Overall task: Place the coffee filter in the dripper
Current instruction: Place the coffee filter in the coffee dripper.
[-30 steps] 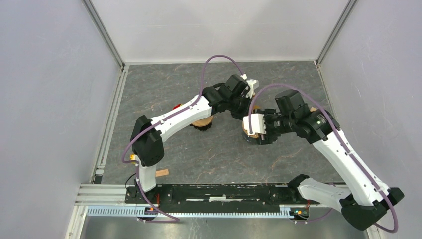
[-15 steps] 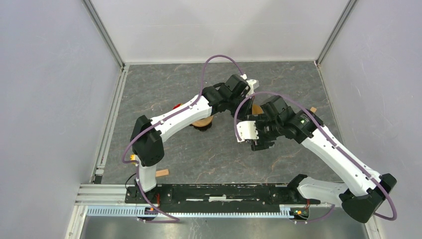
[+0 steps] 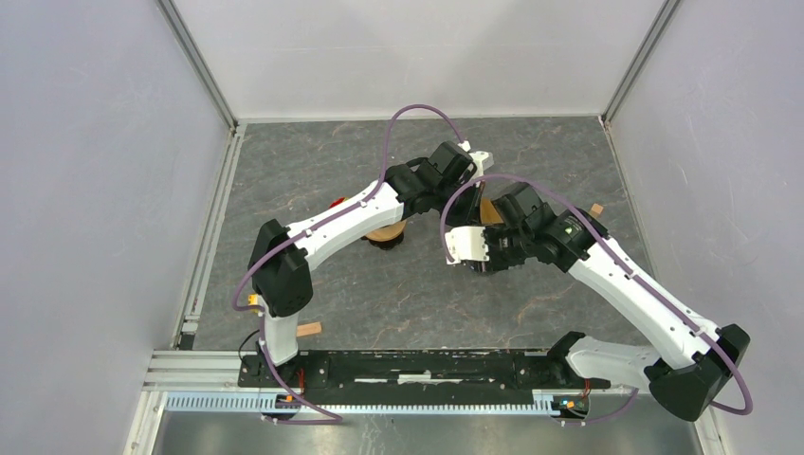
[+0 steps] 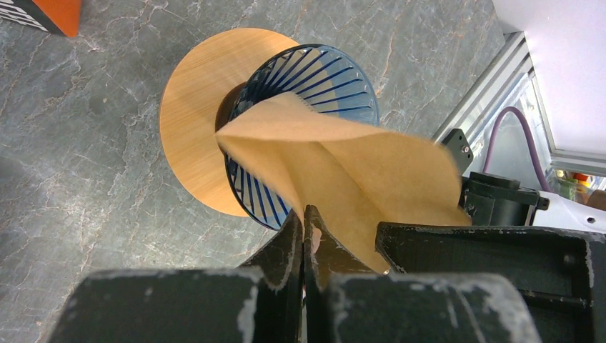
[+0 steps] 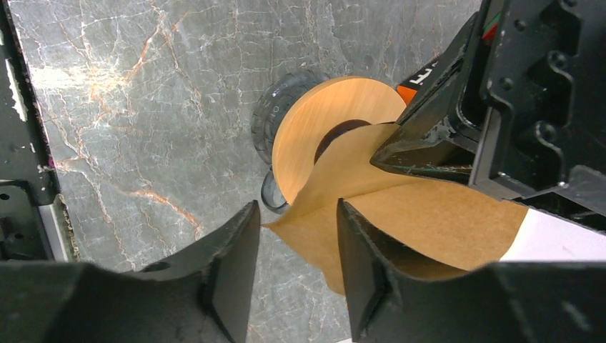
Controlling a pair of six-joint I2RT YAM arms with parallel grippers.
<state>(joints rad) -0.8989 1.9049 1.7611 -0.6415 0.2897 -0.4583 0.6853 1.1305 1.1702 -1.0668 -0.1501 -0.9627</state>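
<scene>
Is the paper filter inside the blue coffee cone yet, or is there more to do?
Not yet. Done: the left gripper has the coffee filter pinched and lifted over the blue dripper. In hand: the right gripper, jaws open, sits around the filter's loose corner, perhaps to spread it. Left: the filter is folded and not seated in the dripper; it must go in and be let go.

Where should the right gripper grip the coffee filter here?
Likely the free edge of the coffee filter, opposite the left gripper, approached edge-on so the right gripper straddles it. It hangs half-folded over the dripper: a thin sheet, pinchable only across its thickness.
</scene>
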